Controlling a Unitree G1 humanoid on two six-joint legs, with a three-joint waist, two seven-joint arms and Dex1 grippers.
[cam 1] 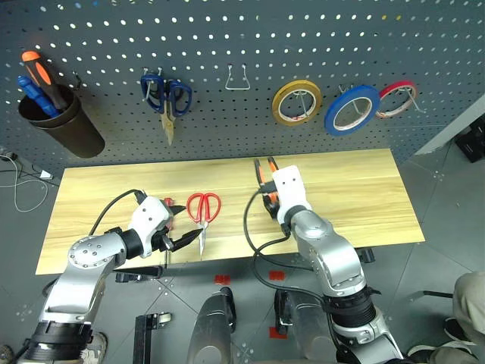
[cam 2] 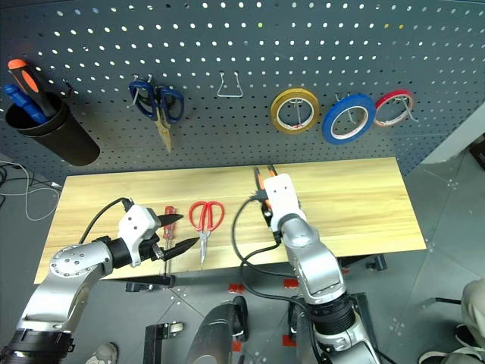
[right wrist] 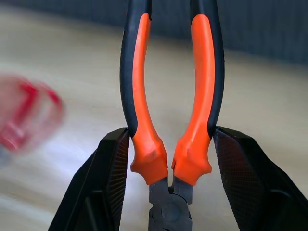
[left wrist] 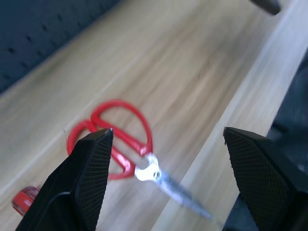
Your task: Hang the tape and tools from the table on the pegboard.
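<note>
- The left gripper (cam 2: 184,246) hangs just above the near edge of the table (cam 1: 356,189), its two black fingers spread wide and holding nothing.
- Between those fingers, in the left wrist view, the red-handled scissors (left wrist: 126,146) lie flat on the wood, untouched; the red-handled screwdriver (cam 2: 169,227) lies just beside them.
- The right gripper (right wrist: 168,166) is raised over the middle of the table, its fingers pressed against the orange-and-black pliers (right wrist: 168,96) from both sides, handles pointing toward the pegboard (cam 1: 250,45).
- The blue tape (cam 1: 352,109) hangs on a pegboard hook, between a yellow roll (cam 1: 296,103) and a red roll (cam 1: 397,99).
</note>
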